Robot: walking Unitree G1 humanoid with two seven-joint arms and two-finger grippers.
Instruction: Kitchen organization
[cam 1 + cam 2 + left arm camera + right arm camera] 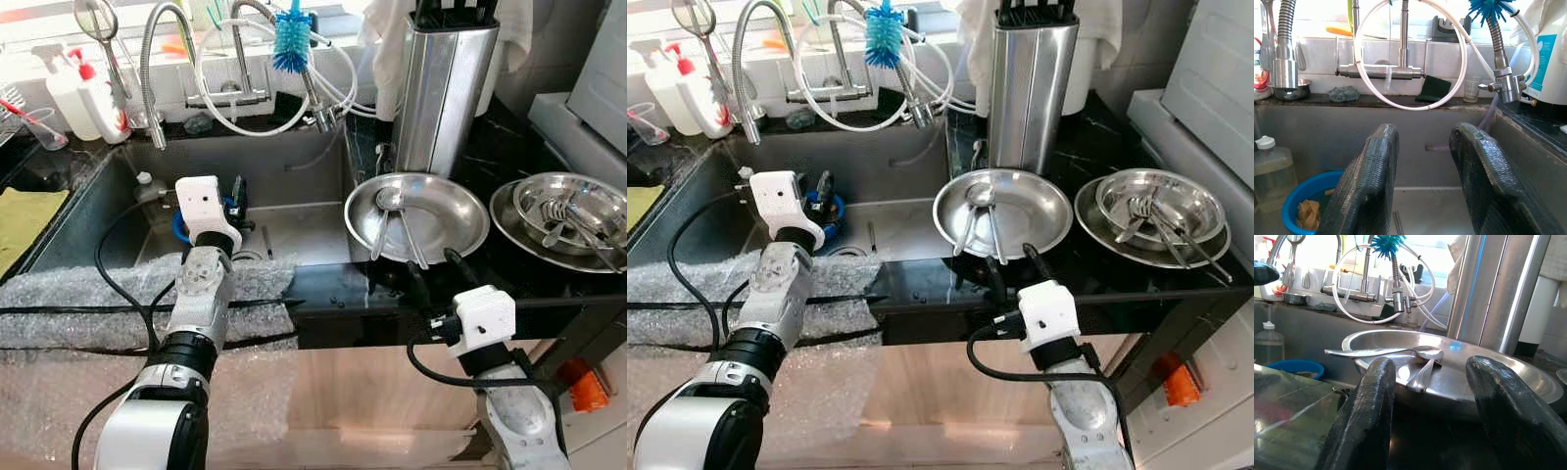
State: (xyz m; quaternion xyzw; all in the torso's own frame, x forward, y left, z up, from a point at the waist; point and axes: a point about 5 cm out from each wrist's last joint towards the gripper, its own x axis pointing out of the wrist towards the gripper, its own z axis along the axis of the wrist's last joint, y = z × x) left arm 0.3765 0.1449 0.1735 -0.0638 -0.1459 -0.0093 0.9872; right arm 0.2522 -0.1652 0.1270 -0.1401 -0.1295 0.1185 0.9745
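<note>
My left gripper (1422,186) hung over the sink (294,230), fingers spread and empty, near a blue bowl (1300,196). My right gripper (1437,411) waited at the table (490,269) edge, fingers apart, just before the steel dish (416,215) holding two spoons (392,220).

The blue bowl (182,227) sits mostly hidden behind the left gripper (238,196). The knife block (443,83) is cut off at the top edge, and the orange object (588,384) under the worktop (509,157) is too partial to identify.
</note>
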